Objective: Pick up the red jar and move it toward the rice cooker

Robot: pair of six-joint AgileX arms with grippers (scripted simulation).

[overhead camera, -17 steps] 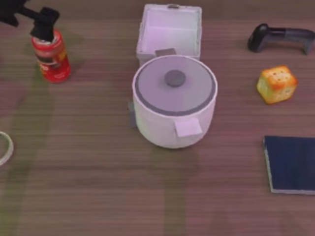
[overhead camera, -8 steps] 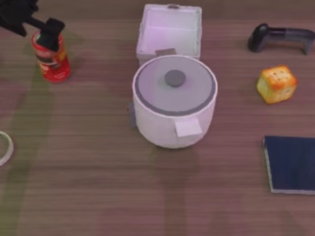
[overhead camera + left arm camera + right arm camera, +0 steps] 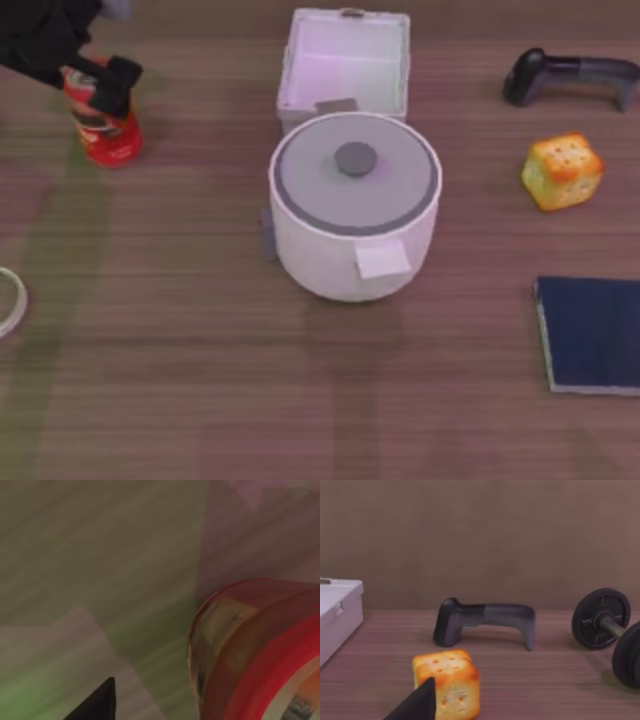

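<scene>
The red jar (image 3: 108,135) stands upright at the table's far left, well left of the rice cooker (image 3: 354,205), a big white round pot with a grey-ringed lid in the middle. My left gripper (image 3: 95,88) hangs open over the jar's top. One black finger (image 3: 120,80) sits at the jar's right side, and the arm hides the lid. In the left wrist view the jar (image 3: 255,650) fills the space close beside a fingertip (image 3: 100,702). My right gripper (image 3: 490,716) is out of the top view, parked open, with one fingertip (image 3: 422,700) showing.
A square white open box (image 3: 345,30) stands right behind the cooker. At the right lie a dark scanner (image 3: 570,78), an orange-yellow cube (image 3: 562,172) and a dark blue book (image 3: 592,335). A white ring (image 3: 8,300) is at the left edge. A dumbbell (image 3: 605,622) shows in the right wrist view.
My left gripper has moved toward the front and right, from behind the jar to over its top. The jar and the other things have not moved.
</scene>
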